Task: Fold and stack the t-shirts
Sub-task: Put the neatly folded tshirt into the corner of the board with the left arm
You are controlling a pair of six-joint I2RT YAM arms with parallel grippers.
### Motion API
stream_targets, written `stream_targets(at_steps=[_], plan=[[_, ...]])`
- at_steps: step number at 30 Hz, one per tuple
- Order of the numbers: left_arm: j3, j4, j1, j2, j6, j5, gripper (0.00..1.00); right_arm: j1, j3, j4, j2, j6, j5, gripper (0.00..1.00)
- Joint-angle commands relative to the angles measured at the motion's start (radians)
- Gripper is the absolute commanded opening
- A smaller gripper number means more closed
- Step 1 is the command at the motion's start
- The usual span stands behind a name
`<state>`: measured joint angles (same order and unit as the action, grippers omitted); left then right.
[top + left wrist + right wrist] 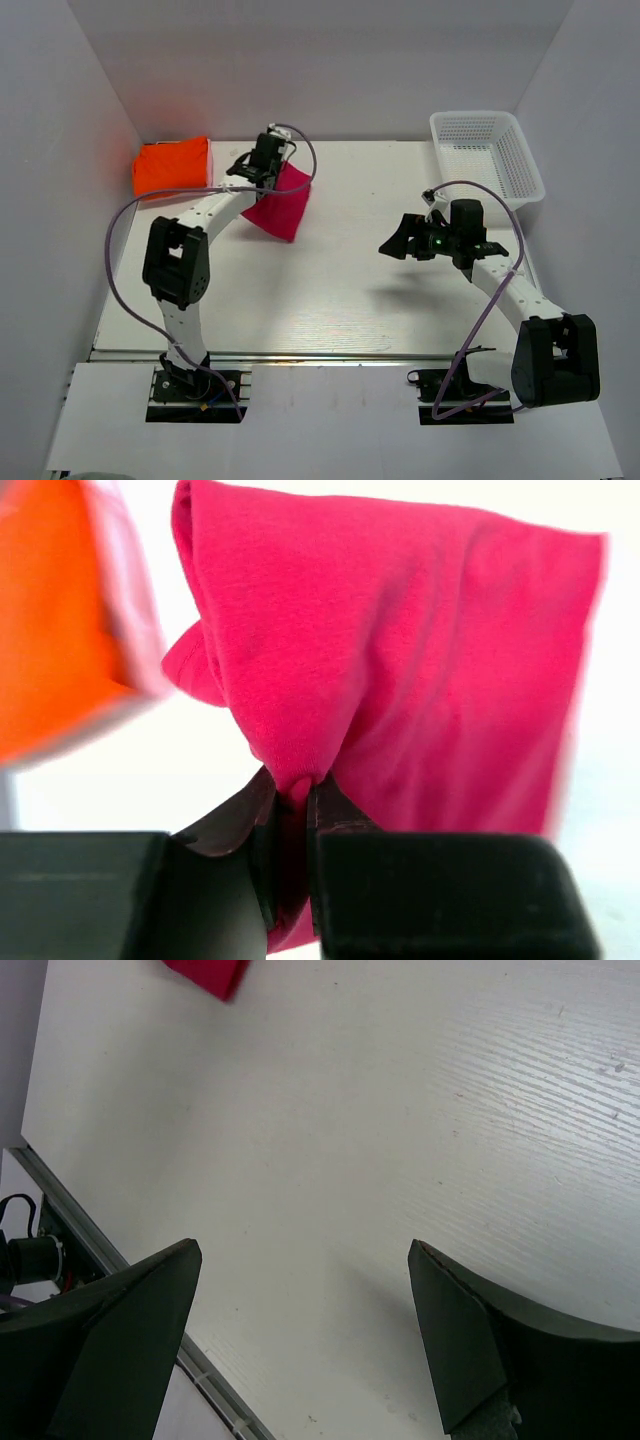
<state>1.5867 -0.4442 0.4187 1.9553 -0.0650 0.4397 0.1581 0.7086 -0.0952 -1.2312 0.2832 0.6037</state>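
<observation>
Bare surface (340, 290) lies open across the middle. The orange shirt (172, 165) fills the far-left corner, the pink shirt (283, 205) hangs beside it, and the white basket (487, 152) occupies the far-right.

Right gripper (305, 1252) gapes over table (420, 1110); pink cloth (210, 974) (perhaps shirt) top-left.
</observation>
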Motion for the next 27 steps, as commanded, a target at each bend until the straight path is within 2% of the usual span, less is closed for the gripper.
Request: stream_targets(at_steps=[1,4,10,17,27], plan=[[-0.004,0.099,-0.059,-0.114,-0.154,0.045,0.0,-0.003,0.003,0.017,0.024,-0.016,-0.021,0.9],[-0.013,0.15,-0.096,-0.136,-0.225,0.021,0.0,-0.006,0.015,0.008,0.025,-0.016,-0.032,0.9],[0.105,0.173,-0.19,-0.076,-0.326,-0.021,0.0,0.0,0.045,-0.004,0.021,-0.009,-0.059,0.9],[0.332,0.116,-0.271,0.045,-0.358,-0.078,0.0,-0.003,0.077,0.006,-0.016,0.013,-0.051,0.9],[0.423,0.139,-0.386,0.102,-0.407,-0.098,0.0,-0.002,0.129,0.026,-0.08,0.039,-0.022,0.9]])
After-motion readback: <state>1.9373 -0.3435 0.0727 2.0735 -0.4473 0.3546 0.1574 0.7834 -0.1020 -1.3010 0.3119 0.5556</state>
